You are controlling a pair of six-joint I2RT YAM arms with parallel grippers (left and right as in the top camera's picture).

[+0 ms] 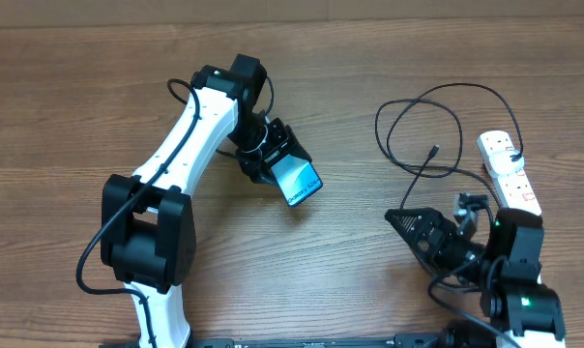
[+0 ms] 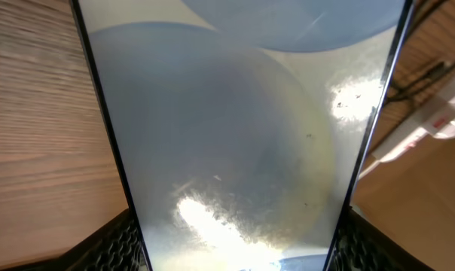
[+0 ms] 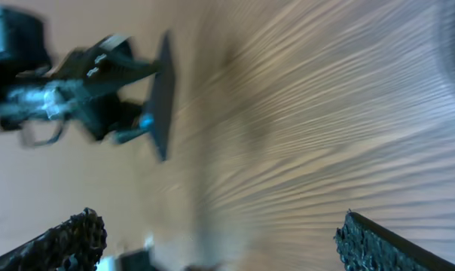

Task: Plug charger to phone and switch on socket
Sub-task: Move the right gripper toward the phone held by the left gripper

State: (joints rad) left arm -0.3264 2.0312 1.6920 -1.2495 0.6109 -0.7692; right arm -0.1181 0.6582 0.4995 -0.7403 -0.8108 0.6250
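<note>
My left gripper (image 1: 276, 159) is shut on the phone (image 1: 299, 181), holding it tilted above the middle of the table, its light blue screen facing up. In the left wrist view the phone (image 2: 227, 135) fills the frame between the two fingers. The charger (image 1: 418, 126) is a thin black cable looping at the right, with its connector tip (image 1: 434, 151) free on the table. The socket (image 1: 509, 169), a white power strip, lies at the far right. My right gripper (image 1: 408, 224) is open and empty, left of the socket and below the connector tip. The right wrist view shows the phone (image 3: 161, 94) edge-on.
The wooden table (image 1: 70, 106) carries nothing else. The socket's white cord (image 1: 512, 111) runs down from the strip's near end at the right edge. The left arm (image 1: 190, 135) reaches across the left half.
</note>
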